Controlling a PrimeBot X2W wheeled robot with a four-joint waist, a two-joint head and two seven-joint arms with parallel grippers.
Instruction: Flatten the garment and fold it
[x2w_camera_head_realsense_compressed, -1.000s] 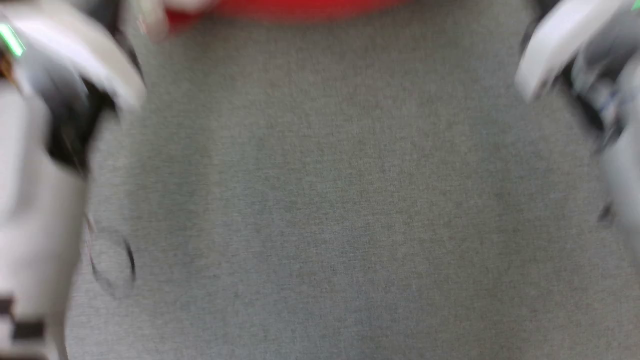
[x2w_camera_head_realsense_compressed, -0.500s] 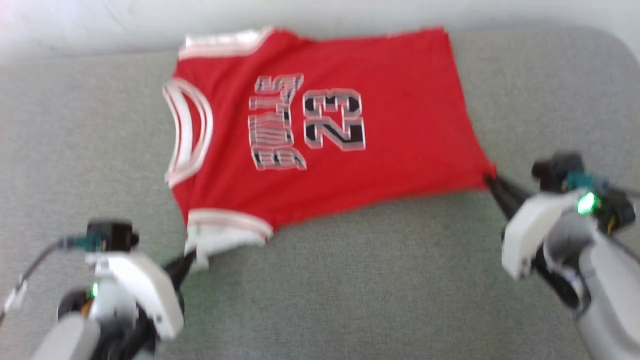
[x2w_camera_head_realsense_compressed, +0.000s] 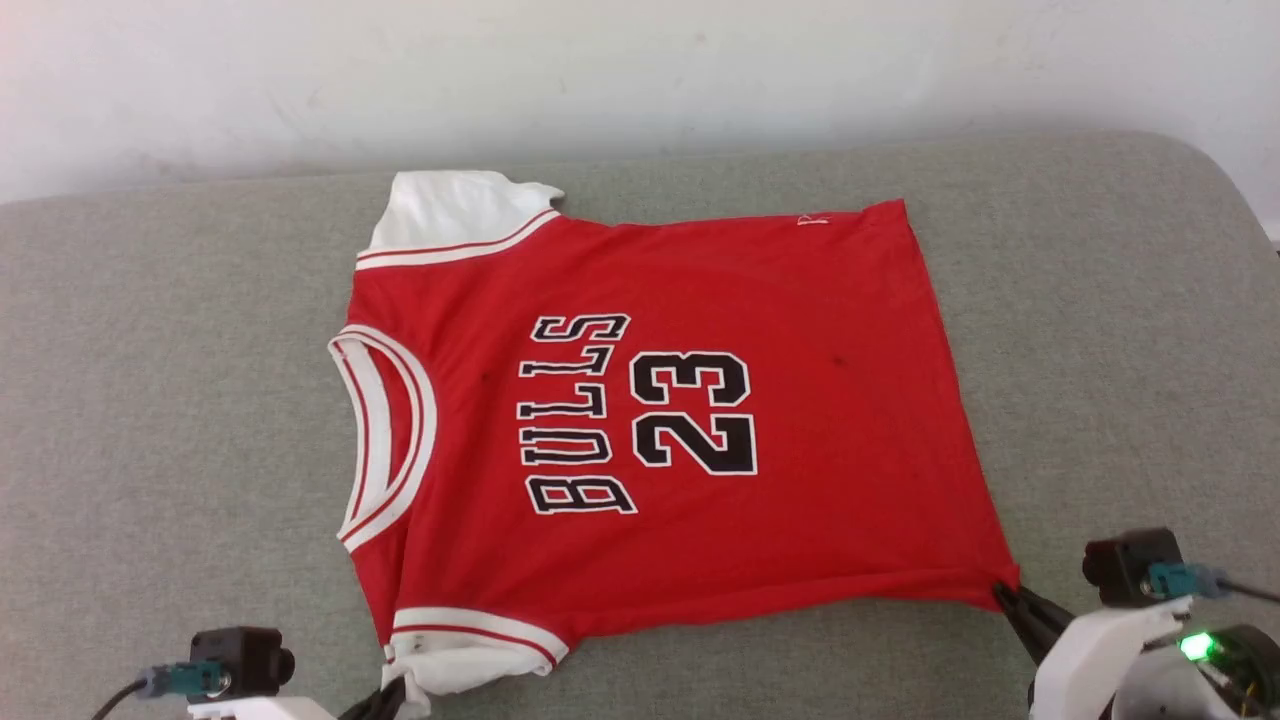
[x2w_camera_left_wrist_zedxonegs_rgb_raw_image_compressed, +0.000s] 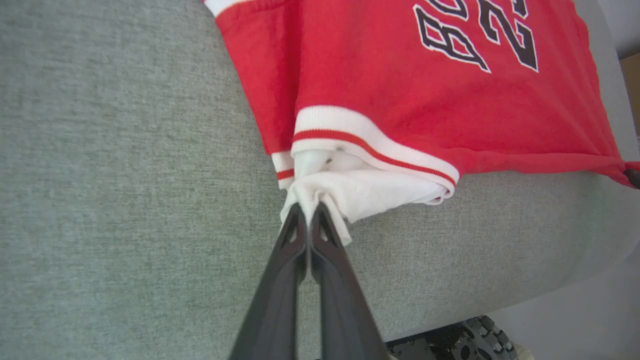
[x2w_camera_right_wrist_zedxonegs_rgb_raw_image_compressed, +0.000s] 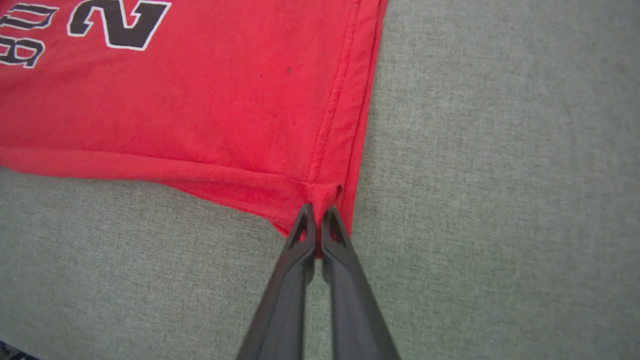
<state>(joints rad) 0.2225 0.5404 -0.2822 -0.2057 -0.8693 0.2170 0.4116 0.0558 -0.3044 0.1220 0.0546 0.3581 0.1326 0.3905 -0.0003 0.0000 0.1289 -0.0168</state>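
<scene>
The red Bulls jersey lies print-up and sideways on the grey upholstered cushion, neckline towards the robot's left and hem towards its right, so that its near long edge runs between the two arms. That layout looks deliberate: with one hold at each end of the near edge, a pull apart and towards the robot would draw the cloth taut and take out wrinkles before any fold. The left gripper has its jaws pressed together on the bunched tip of the near white sleeve, which is gathered into a crumpled wad below its striped cuff rather than lying spread. The right gripper has its jaws pinched shut on the near hem corner, where the side seam meets the hem; the cloth there is drawn into a small peak and the near edge rolls slightly under, which suggests tension along that side. The far sleeve lies flat towards the wall, and the body panel is mostly smooth, so in my judgement flattening is nearly finished and folding not yet begun.
</scene>
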